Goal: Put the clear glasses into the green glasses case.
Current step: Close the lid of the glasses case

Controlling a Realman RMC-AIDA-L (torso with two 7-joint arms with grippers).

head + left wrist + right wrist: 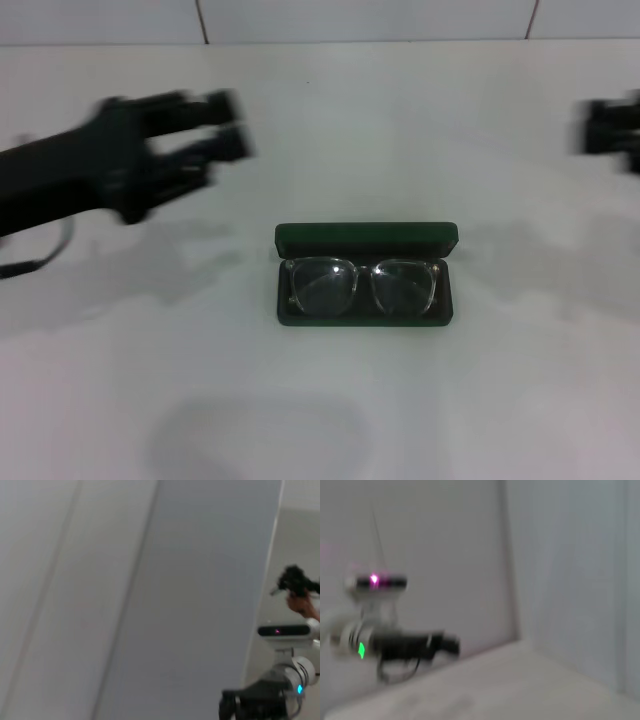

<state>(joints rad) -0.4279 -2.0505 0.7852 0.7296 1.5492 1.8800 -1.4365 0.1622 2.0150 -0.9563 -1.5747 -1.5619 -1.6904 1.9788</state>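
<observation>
The green glasses case (366, 238) lies open in the middle of the white table, its lid standing up at the back. The clear glasses (362, 283) rest inside it on the dark lining, lenses side by side and facing up. My left gripper (228, 126) hovers above the table to the upper left of the case, well apart from it, its fingers spread with nothing between them. My right gripper (608, 128) sits at the far right edge of the head view, far from the case and partly cut off. Neither wrist view shows the case or the glasses.
A tiled wall (360, 18) runs behind the table (330, 410). The left wrist view shows bare wall and the right arm (262, 704) far off. The left arm (412, 646) shows far off in the right wrist view.
</observation>
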